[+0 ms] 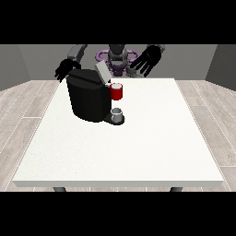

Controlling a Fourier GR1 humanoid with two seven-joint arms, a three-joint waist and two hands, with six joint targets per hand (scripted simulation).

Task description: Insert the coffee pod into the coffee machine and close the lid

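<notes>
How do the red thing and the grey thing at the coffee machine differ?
The red thing is red and sits high, by the machine's top; the grey thing is grey and sits low, on the machine's base. The red thing looks larger than the grey thing. Both are at the machine's front, one above the other.

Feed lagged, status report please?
Both black hands raised, open, holding nothing. Black coffee machine lid up. Small grey thing at its base.
</notes>
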